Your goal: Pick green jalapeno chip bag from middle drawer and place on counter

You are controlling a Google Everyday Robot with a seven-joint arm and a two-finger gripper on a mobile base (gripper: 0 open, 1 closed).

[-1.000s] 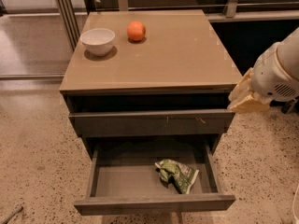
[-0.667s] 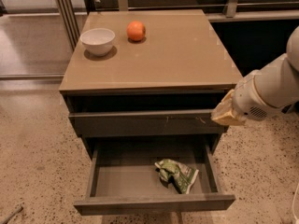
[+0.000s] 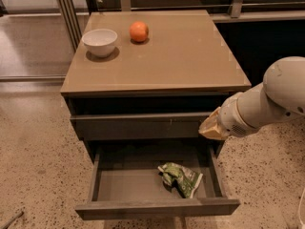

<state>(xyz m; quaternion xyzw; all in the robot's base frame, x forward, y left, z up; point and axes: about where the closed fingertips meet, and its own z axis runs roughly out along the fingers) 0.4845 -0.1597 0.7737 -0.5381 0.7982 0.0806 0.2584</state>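
Note:
The green jalapeno chip bag (image 3: 180,177) lies crumpled inside the open middle drawer (image 3: 157,208), right of its centre. The counter (image 3: 176,61) is the glossy tan top of the grey cabinet. My gripper (image 3: 208,127) comes in from the right on a white arm. It hangs at the cabinet's right front, above the drawer's right side and above and right of the bag, not touching it.
A white bowl (image 3: 100,41) and an orange fruit (image 3: 138,31) stand at the back left of the counter. A closed upper drawer front (image 3: 138,126) sits just above the open drawer. Speckled floor surrounds the cabinet. Metal railings run behind.
My arm has moved left and down, bringing the gripper from beside the cabinet's right edge to over the drawer's right side. The bag has not moved.

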